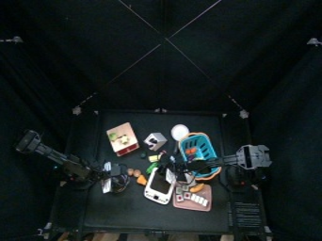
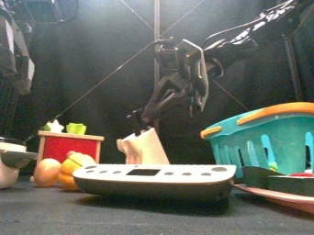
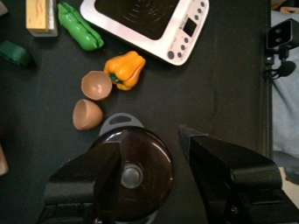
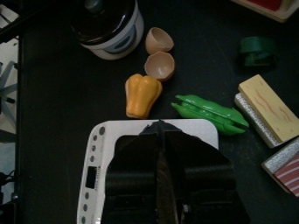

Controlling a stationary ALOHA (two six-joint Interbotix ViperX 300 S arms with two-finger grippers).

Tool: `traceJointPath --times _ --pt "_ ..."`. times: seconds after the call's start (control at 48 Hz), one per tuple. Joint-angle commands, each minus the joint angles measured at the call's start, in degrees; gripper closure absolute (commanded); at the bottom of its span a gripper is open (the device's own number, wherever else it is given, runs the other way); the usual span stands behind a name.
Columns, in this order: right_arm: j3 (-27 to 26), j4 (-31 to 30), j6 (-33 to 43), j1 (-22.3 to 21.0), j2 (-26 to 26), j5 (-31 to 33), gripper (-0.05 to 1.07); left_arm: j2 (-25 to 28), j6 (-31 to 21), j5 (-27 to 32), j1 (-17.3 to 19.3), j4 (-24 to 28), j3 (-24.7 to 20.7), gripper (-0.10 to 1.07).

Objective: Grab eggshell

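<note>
Eggshell (image 3: 97,84): you have two brown halves, open cups lying side by side on the black worktop (image 3: 228,87). In the top view they sit in the lower left part of the table, close to where the left arm reaches in. An orange pepper (image 3: 126,70) lies just beside one half. A black pot with a pale side wall (image 4: 107,26) stands just beside the other half, so the two shells lie between pot and pepper. A green pea pod lies further off, beyond the orange pepper, and the white toy induction cooktop lies near both.

Your left pincer (image 3: 152,150) hangs over the lid of the pot with its jaws wide apart and nothing between them. The shells lie just past its tips and it touches neither of them.

Your right pincer (image 4: 160,131) hangs above the cooktop, pointing toward the orange pepper and the shells beyond it. Its jaws look pressed together, with only a thin seam between them, and they hold nothing. In the front view it hangs clear above the worktop, behind the cooktop, with a teal basket at the right of the frame.
</note>
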Motion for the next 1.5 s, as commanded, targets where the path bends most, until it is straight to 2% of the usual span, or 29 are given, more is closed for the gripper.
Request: traceJointPath --times 0.0,0.167,0.312,0.375,0.521,0.729,1.021,1.25,1.479 --pt "-1.23 0.00 0.18 0.18 -2.11 -0.18 0.58 0.62 0.09 -1.49 0.44 3.78 -1.93 0.12" --pt "-1.32 0.00 0.18 0.18 -2.02 -0.18 0.58 2.90 0.09 -1.76 2.55 10.11 -1.67 0.12" --pt "-1.49 0.18 0.18 -0.09 -1.85 -0.18 0.58 5.36 0.00 -1.93 8.44 12.92 -1.32 0.12" --pt "-1.58 0.18 0.18 -0.26 -1.67 -0.18 0.58 5.98 0.00 -2.37 9.93 12.48 -1.14 0.12" --pt "-1.32 0.00 0.18 -0.26 -1.58 -0.18 0.58 7.91 -0.09 -6.15 10.90 11.78 0.35 0.12" --pt "-1.49 0.18 0.18 -0.35 -0.88 -0.18 0.58 13.62 0.18 -12.22 13.01 11.34 0.62 0.12" --pt "-1.14 0.09 0.18 -0.35 -0.70 -0.18 0.58 19.16 -0.09 -12.22 15.03 10.37 0.53 0.12" --pt "-1.05 0.00 0.18 -0.35 -0.70 0.00 0.58 22.68 -0.09 -12.57 17.31 7.56 0.09 0.12" --pt "-1.05 0.00 0.09 -0.35 -0.70 0.09 0.58 24.79 0.09 -13.36 17.31 6.15 -0.26 0.12"
